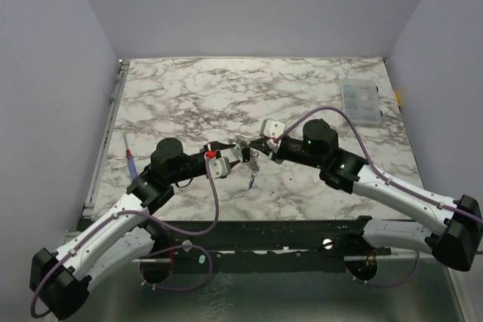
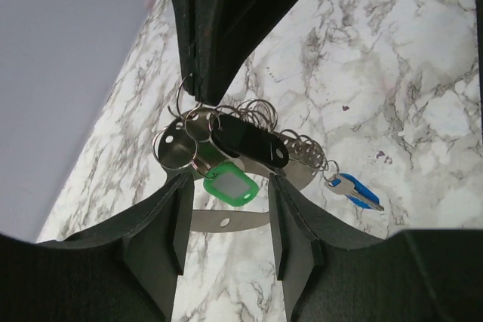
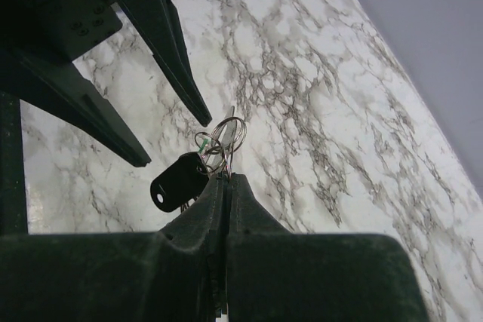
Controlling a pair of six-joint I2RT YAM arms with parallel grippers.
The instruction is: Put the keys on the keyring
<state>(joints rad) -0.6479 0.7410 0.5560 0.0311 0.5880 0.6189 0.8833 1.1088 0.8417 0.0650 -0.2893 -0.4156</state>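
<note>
My right gripper (image 3: 226,177) is shut on a thin metal ring of the keyring (image 3: 230,135) and holds the whole bunch above the marble table (image 1: 226,88). In the left wrist view the keyring (image 2: 183,111) hangs from the right gripper's dark fingertips. It carries a black tag (image 2: 249,143), a green plastic head (image 2: 230,185) and a short chain (image 2: 306,152). The blue key (image 2: 355,190) dangles at the chain's end. My left gripper (image 2: 229,180) is open just below the bunch. The green head sits between its fingertips, and neither finger touches it. In the top view the left gripper (image 1: 235,154) and the right gripper (image 1: 259,150) meet at the table's middle, with the blue key (image 1: 251,180) hanging beneath them.
A clear compartment box (image 1: 361,102) lies at the table's far right. A blue-and-red pen-like tool (image 1: 130,160) lies by the left edge. Lilac walls close in the back and both sides.
</note>
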